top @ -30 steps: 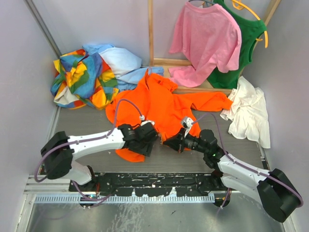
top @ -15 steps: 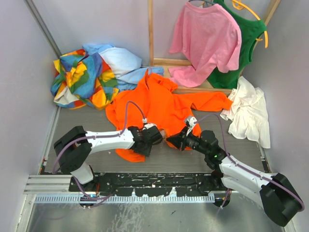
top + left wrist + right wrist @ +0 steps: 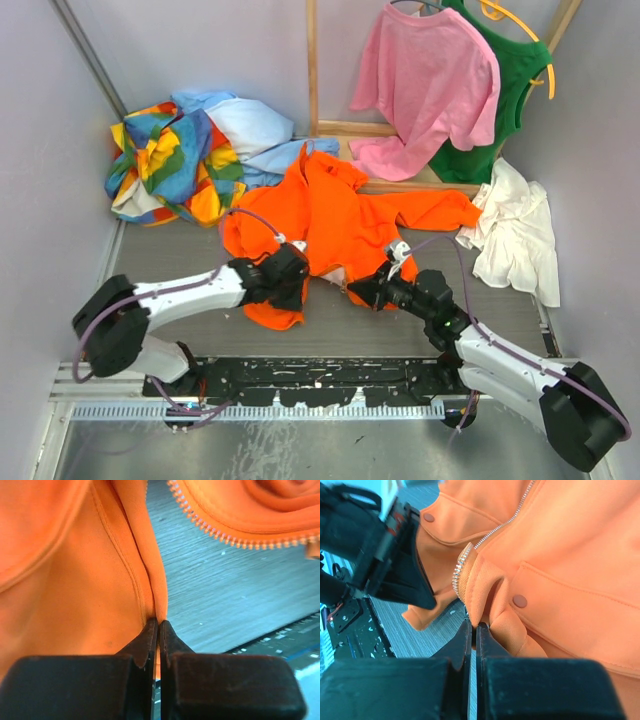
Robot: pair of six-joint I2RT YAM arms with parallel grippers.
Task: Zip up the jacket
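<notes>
The orange jacket [image 3: 345, 215] lies unzipped and rumpled on the grey table, its bottom hem toward the arms. My left gripper [image 3: 290, 275] is at the hem's left front edge; in the left wrist view the left gripper [image 3: 158, 622] is shut on a thin fold of orange fabric [image 3: 100, 595], with a row of zipper teeth [image 3: 215, 530] lying apart on the table. My right gripper [image 3: 362, 291] is at the other front edge; in the right wrist view the right gripper [image 3: 473, 626] is shut on a hem fold just below the zipper end [image 3: 461, 572].
A multicoloured garment [image 3: 170, 160] and a light blue cloth [image 3: 250, 130] are piled at the back left. A pink T-shirt [image 3: 425, 80] and a green top [image 3: 512, 80] hang at the back right above a white cloth [image 3: 515, 235]. Grey walls close both sides.
My left gripper has closed from open onto the jacket's left front edge and shifted slightly. The right gripper has stayed shut on the hem, hardly moving.
</notes>
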